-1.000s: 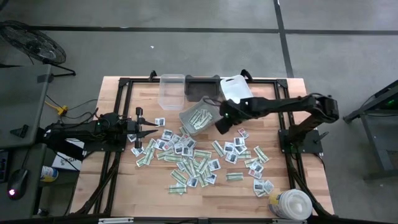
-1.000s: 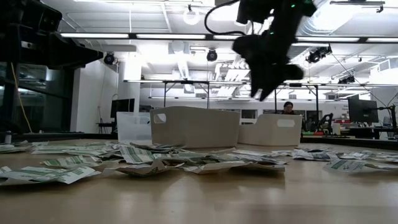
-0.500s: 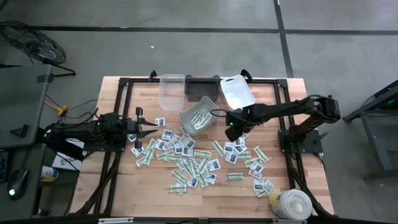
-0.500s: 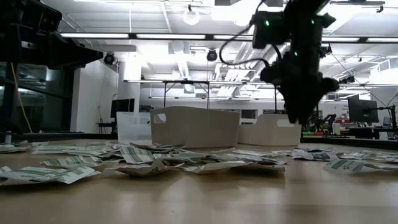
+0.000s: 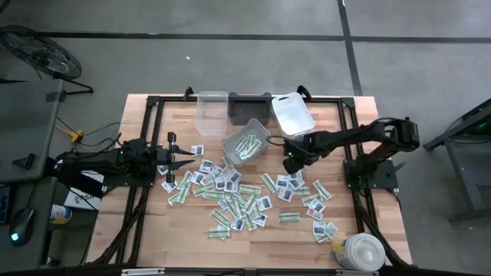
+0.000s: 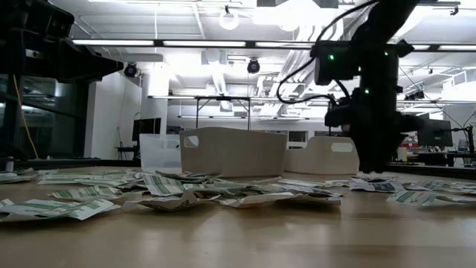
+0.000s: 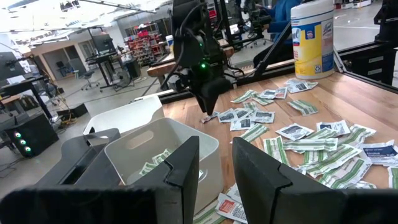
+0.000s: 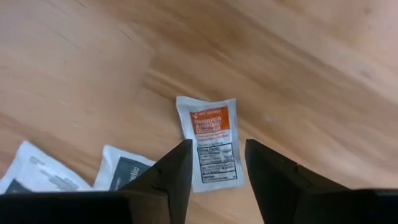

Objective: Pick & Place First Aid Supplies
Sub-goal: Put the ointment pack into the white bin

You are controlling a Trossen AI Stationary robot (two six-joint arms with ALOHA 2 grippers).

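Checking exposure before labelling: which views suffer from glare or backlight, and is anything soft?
Low view: bright ceiling lights silhouette the right gripper. Right wrist view: orange-and-white sealed packet sharp, dark fingers soft. Left wrist view: left gripper blurred. High view: evenly lit.

Your high view looks straight down on the whole table [image 5: 153,238]; your low view sits level at tabletop height, facing the room. Both wrist views look forward past their fingers, sharing the scattered packets [image 5: 234,192].

Pale, smooth wood table [image 5: 153,230]; clear plastic bin [image 5: 212,113].
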